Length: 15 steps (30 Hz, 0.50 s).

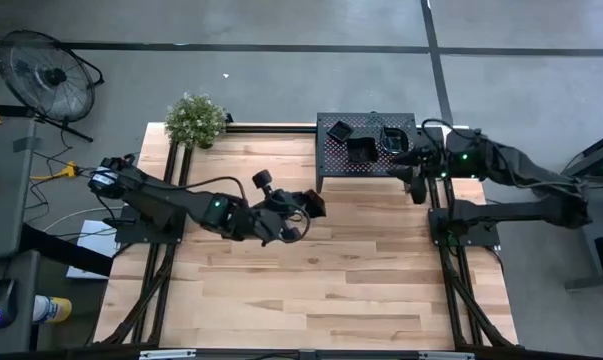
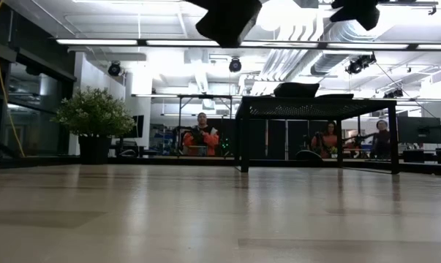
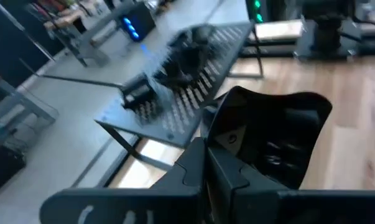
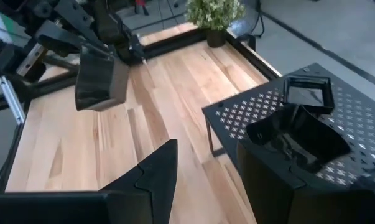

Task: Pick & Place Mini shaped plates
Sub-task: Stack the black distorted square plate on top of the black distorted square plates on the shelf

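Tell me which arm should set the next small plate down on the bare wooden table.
Left. The left gripper already holds a small glossy black plate over the light wooden table; the right gripper, open, sits by the black perforated metal rack.

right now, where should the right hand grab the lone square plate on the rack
By its raised rim, from above. The square plate lies flat on the rack, rim up, so a side approach finds little to pinch. Probably drop one finger of the right hand inside a straight edge, one outside.
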Each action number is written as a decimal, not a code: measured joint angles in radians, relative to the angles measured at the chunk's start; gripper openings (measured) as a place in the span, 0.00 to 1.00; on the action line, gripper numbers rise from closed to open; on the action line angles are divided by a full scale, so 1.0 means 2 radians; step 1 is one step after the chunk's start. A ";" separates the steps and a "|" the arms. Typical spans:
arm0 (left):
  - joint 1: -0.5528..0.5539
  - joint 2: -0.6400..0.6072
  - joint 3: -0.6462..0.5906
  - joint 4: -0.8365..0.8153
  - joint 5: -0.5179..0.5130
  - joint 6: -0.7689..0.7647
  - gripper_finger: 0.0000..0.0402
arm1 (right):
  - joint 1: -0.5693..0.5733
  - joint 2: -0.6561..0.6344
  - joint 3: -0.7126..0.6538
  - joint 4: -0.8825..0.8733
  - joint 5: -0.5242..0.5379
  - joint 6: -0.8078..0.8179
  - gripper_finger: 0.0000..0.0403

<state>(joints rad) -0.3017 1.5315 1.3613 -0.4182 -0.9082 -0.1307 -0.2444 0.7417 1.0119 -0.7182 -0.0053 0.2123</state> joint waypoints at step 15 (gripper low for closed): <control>0.056 -0.015 0.000 0.145 -0.093 0.105 0.00 | 0.153 0.037 -0.128 0.312 0.253 0.024 0.40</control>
<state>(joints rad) -0.1907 1.5005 1.3613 -0.1284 -1.0936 0.0784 0.0620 0.8158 0.7562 -0.0950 0.5010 0.2613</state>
